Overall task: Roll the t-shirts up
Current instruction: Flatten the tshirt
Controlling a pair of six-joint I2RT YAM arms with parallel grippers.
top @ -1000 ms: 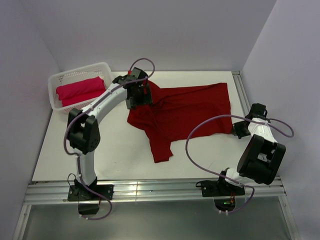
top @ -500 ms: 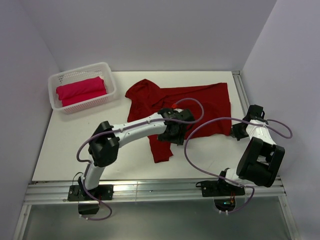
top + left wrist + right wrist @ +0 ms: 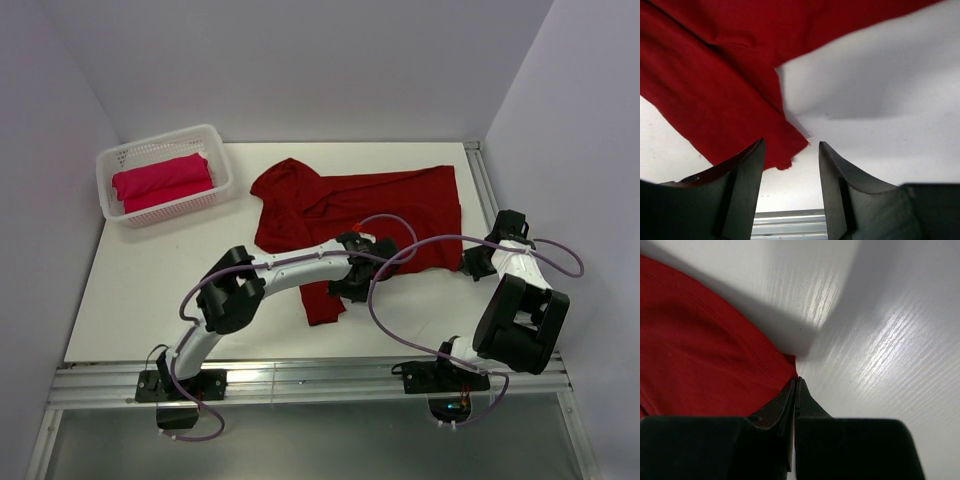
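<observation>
Crimson t-shirt [image 3: 405, 195] lies crosswise, hem rightward; left claw [image 3: 790, 145] spread; right claw [image 3: 796, 382] pressed together.

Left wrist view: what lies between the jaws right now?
In the left wrist view, a corner of the dark crimson t-shirt reaches into the gap of the left gripper; the rest is bare table.

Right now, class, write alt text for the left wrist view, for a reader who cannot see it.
The left gripper hangs open over the white table, its two dark fingers framing a loose corner of the dark red t-shirt.
</observation>
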